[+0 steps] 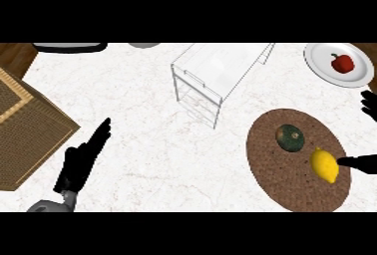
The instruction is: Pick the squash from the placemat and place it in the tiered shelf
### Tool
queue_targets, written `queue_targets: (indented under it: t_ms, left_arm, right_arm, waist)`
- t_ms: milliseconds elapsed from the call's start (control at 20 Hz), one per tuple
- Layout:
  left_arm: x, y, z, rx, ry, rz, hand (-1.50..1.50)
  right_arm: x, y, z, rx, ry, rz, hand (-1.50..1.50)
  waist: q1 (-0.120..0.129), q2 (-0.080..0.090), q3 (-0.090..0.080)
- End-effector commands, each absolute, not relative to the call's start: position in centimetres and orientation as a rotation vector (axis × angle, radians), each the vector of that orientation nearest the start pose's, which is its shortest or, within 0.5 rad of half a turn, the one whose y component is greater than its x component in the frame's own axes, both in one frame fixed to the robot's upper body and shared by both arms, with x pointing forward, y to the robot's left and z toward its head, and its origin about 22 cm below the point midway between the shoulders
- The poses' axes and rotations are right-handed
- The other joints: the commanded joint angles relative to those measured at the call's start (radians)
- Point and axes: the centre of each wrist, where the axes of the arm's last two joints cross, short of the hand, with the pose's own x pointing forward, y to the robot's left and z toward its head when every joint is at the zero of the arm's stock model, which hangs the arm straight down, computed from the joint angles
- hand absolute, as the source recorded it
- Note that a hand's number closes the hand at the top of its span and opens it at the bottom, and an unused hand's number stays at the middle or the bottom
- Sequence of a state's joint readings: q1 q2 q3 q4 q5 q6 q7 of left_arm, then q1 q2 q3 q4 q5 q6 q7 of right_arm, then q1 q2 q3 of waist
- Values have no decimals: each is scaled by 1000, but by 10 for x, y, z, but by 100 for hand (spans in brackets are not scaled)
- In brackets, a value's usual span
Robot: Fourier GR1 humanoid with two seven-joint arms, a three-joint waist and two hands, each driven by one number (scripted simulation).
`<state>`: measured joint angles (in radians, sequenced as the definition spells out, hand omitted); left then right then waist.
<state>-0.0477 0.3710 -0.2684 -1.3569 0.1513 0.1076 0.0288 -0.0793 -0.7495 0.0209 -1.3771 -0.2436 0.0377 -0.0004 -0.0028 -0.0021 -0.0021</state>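
My right hand (364, 162) sat at the right edge of the view, with one finger stretched out straight and its tip touching the right side of the lemon (324, 165). Another part of the same hand showed higher up along that edge, near the plate (324, 69). Its fingers were spread, not curled, and it held nothing.

My left hand (83, 162) lay over the bare counter (162, 149) at the near left, fingers straight and pointing toward the far right. It was open too and touched no object.

The squash (290, 138), dark green and round, rested on the round brown placemat (283, 179) at the right, toward the mat's far half. The lemon lay just beside it on the near-right side, also on the mat; whether the two touched I could not tell.

The wire shelf (210, 82) stood at the far middle of the counter, well apart from the mat. The white plate at the far right carried a red pepper (342, 63). A woven basket (26, 134) filled the left edge.
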Motion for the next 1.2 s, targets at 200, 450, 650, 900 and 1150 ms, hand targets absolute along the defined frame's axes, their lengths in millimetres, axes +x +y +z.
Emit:
queue_targets:
  t_ms: [200, 450, 650, 900, 1150]
  left_arm:
    - [243, 275, -30, 114, -1309, -309, 0]
    - [252, 251, -30, 99, -1317, -319, 0]
    - [247, 258, -31, 98, -1324, -304, 0]
    - [252, 241, -33, 93, -1327, -289, 0]
    - [243, 277, -49, 111, -1314, -263, 0]
  right_arm:
    - [266, -377, 121, -873, -1078, 800, -150]
    - [281, -320, 129, -1028, -921, 854, -150]
    - [293, -272, 110, -966, -889, 897, -150]
    - [316, -230, 88, -886, -771, 909, -150]
    - [321, -223, 88, -897, -686, 905, -150]
  waist:
    - [25, 1, -5]
    - [30, 5, -1]
    - [15, 3, 1]
    - [15, 4, 2]
    - [6, 3, 2]
